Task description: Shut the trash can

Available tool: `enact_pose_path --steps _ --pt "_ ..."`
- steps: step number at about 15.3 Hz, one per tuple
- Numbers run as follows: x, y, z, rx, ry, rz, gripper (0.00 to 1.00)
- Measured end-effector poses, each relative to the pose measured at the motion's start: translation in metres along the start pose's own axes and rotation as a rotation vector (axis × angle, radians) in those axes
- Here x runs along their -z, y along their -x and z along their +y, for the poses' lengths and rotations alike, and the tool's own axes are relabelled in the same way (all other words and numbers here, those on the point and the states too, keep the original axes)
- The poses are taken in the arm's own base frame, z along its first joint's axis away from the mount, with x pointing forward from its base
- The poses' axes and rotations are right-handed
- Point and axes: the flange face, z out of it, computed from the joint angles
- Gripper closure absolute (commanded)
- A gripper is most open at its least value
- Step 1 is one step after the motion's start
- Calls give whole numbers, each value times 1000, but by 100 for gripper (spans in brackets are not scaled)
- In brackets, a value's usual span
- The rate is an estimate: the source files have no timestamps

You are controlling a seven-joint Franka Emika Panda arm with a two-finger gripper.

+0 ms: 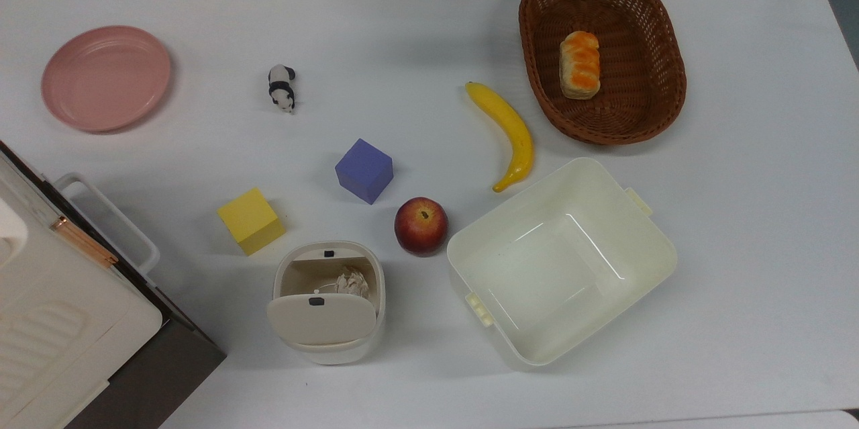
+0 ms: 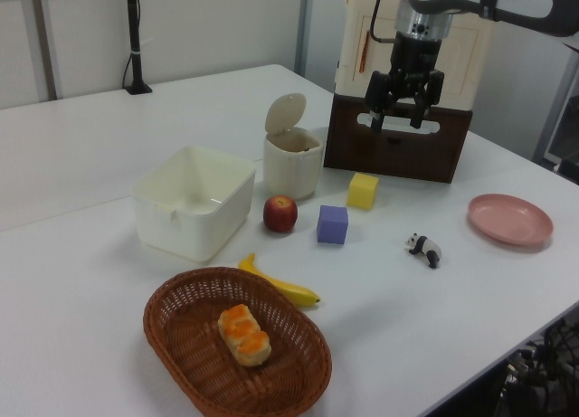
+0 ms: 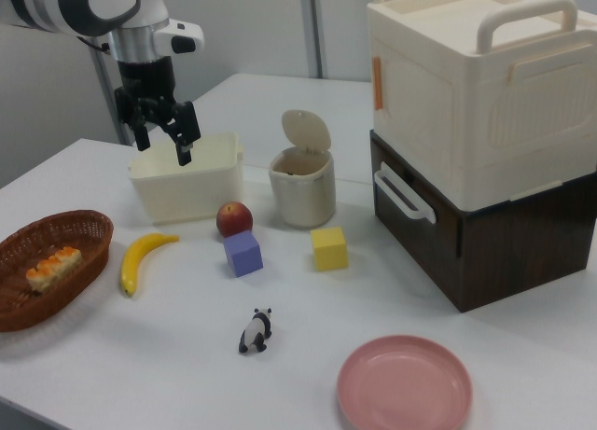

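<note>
The trash can stands near the table's front edge in the top view, a small cream bin with its hinged lid swung up and crumpled paper inside. In the left view the trash can shows its lid upright, as it does in the right view. My gripper hangs high over the table, open and holding nothing. It is well apart from the bin, to the bin's upper right in the left view. In the right view the gripper appears up and left of the bin.
Around the bin lie a yellow cube, a purple cube, an apple and a large lidless cream tub. Farther off are a banana, a wicker basket with bread, a toy panda and a pink plate. A stacked cabinet stands beside the bin.
</note>
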Motion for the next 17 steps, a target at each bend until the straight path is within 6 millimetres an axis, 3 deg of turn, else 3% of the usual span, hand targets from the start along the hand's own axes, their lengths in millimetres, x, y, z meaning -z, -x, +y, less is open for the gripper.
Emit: enact_pose_path --steps 7,8,10,11,12,17 --pt "0 0 0 0 0 0 0" --pt "0 0 0 0 0 0 8" --pt "0 0 0 0 0 0 75" --pt "0 0 0 0 0 -1 95" --pt "0 0 0 0 0 0 99" --pt "1 -8 0 2 -2 45 99"
